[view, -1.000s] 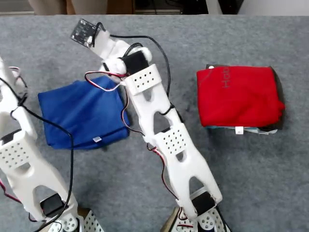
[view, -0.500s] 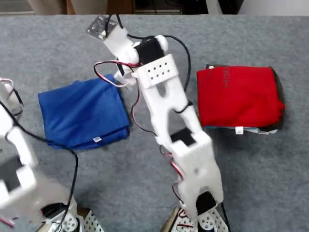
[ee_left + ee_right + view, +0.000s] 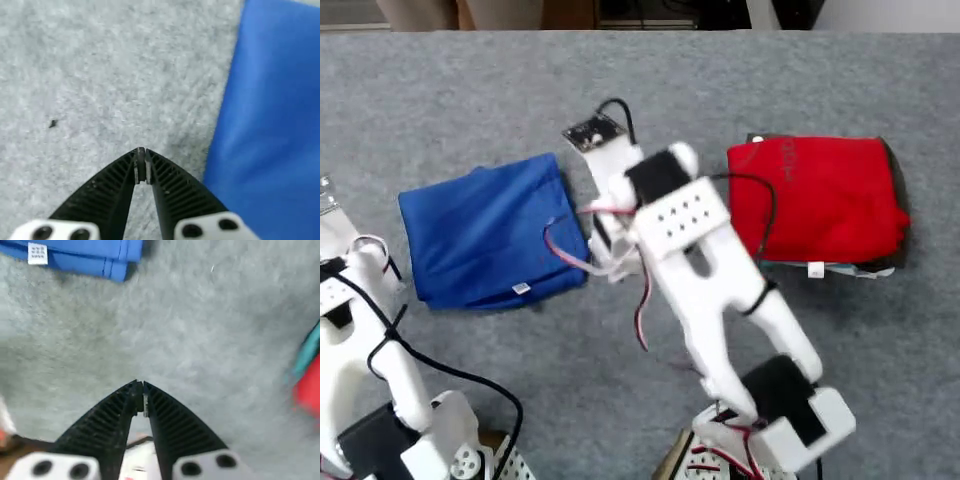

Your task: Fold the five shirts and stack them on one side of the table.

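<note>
Left end effector (image 3: 140, 166), pressed together, hangs just beside the blue shirt (image 3: 270, 125)

Grey table (image 3: 770, 80) bears blue shirt (image 3: 485, 235) and red shirt (image 3: 820, 200).

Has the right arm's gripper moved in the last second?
Yes. In the high view the right gripper has drawn back from near the far table edge toward the near side, ending between the folded blue shirt and the folded red shirt.
</note>
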